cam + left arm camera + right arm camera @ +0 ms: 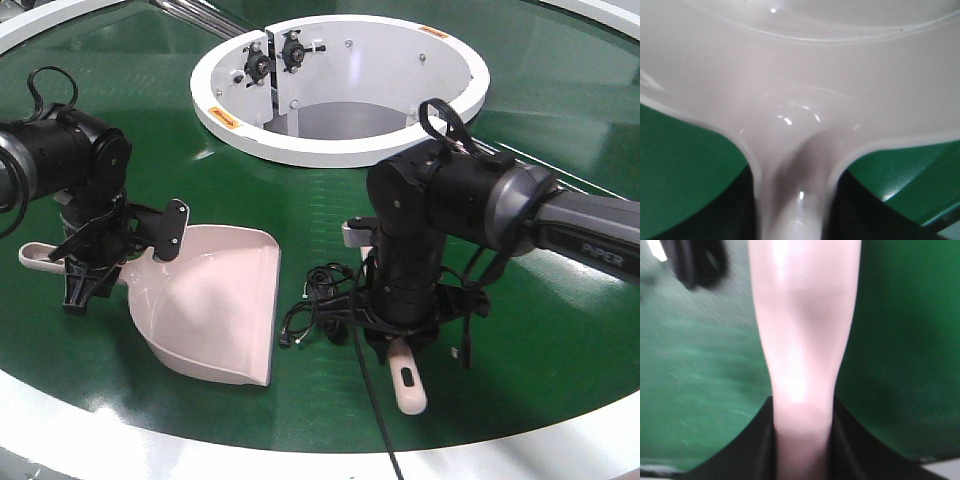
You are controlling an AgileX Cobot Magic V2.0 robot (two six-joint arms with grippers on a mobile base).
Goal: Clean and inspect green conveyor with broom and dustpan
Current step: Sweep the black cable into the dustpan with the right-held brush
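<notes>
On the green conveyor [300,205], the left gripper [85,275] is clamped on the dustpan [215,300] handle. Tangled black cable [315,305] lies beside the dustpan. Beyond it, the right gripper [402,335] is clamped on the broom [409,382].

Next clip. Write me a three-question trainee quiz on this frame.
1. True or false: the left gripper is shut on the dustpan handle.
2. The right gripper holds: A the broom; B a cloth; C nothing.
3. What lies on the conveyor between dustpan and broom?
Key: 1 true; 2 A; 3 a black cable tangle.
</notes>
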